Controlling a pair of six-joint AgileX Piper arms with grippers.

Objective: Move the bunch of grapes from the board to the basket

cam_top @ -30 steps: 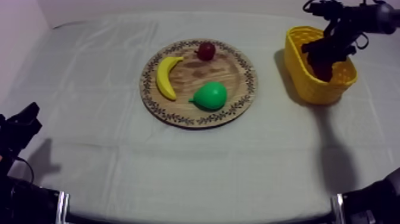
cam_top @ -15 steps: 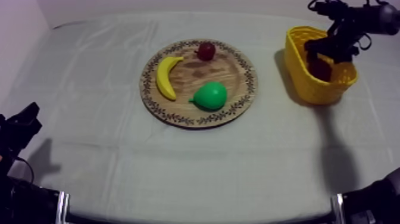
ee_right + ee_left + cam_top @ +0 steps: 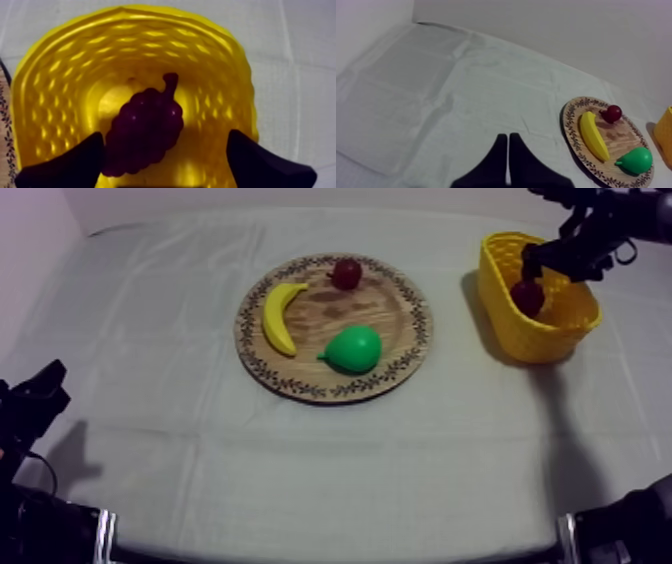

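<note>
The right gripper (image 3: 165,139) is held over the yellow basket (image 3: 60,65) with its fingers spread apart and nothing clamped. The bunch of grapes (image 3: 145,130) is seen lying on the basket floor, apparently free of the fingers, so the placing is judged complete. The left gripper (image 3: 507,147) is parked with its fingers together, well apart from the wooden board (image 3: 568,125), since no work is required of it.

No readable text, labels, brands, numbers or signs. Wooden board (image 3: 322,308): the rim has an ornamental pattern, no letters. Yellow basket (image 3: 503,300), right of the board: plain woven wall, no markings.
</note>
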